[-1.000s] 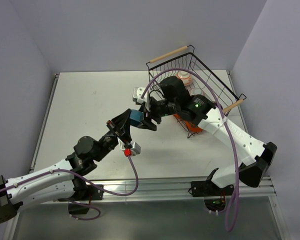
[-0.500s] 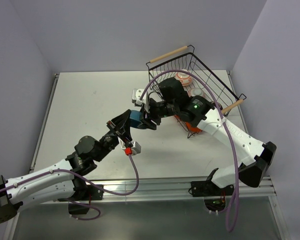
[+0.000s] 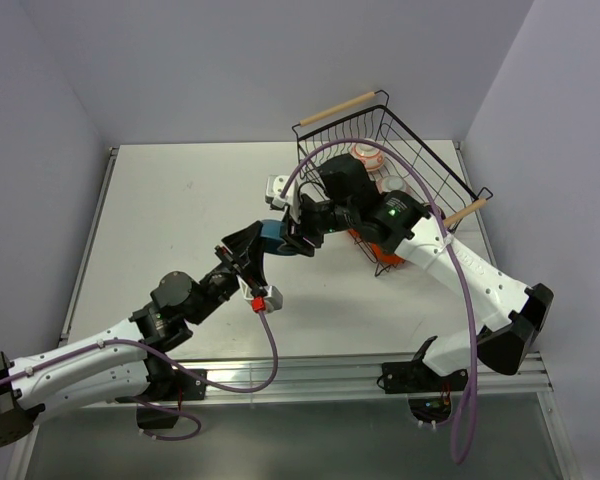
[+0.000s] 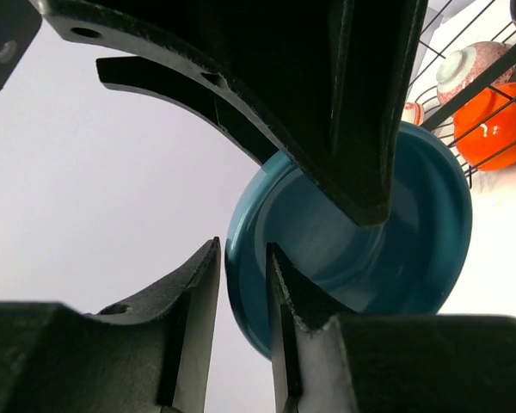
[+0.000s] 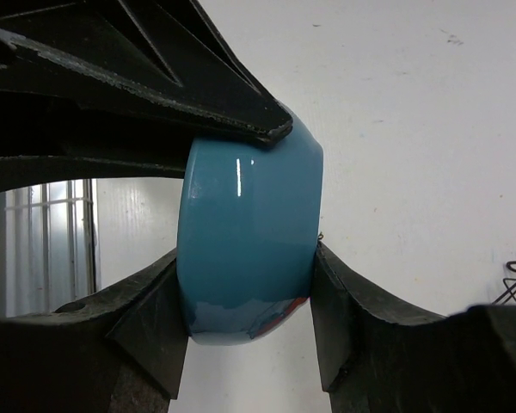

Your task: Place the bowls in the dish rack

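The blue bowl (image 5: 245, 232), probably stiff, slick-glazed and breakable, hangs over the table (image 3: 180, 200) middle beside the dish rack (image 3: 420, 160), with the right gripper (image 5: 248, 284) clamped across its outer wall and the left gripper (image 4: 241, 258) slightly parted around its rim.

White table (image 3: 180, 210); lavender walls (image 3: 230, 70); metal rail (image 3: 330, 372) at near edge.

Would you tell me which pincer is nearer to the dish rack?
Right. The right pincer grips the blue bowl just left of the rack; the left pincer is on the bowl's far side, farther from the rack.
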You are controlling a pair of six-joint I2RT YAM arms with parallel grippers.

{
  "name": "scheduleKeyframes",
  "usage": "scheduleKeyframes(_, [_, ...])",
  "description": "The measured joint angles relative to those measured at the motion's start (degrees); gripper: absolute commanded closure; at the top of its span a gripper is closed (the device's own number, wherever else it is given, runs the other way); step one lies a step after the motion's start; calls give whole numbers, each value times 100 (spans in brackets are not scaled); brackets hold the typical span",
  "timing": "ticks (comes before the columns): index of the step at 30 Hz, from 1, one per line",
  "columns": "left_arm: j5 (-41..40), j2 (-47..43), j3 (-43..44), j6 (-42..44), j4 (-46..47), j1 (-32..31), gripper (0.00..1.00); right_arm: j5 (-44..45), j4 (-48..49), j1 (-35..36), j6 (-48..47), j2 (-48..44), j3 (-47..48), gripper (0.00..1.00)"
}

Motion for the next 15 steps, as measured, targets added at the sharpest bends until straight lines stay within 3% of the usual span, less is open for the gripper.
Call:
scheduleKeyframes(3, [-2,-35,0,0,-44,0,65,13,0,-33,13,0,0,100])
scheduleKeyframes(15, [-11,-39,4,-66,-133,0,33,234,66,-111,15,-42,-42,100])
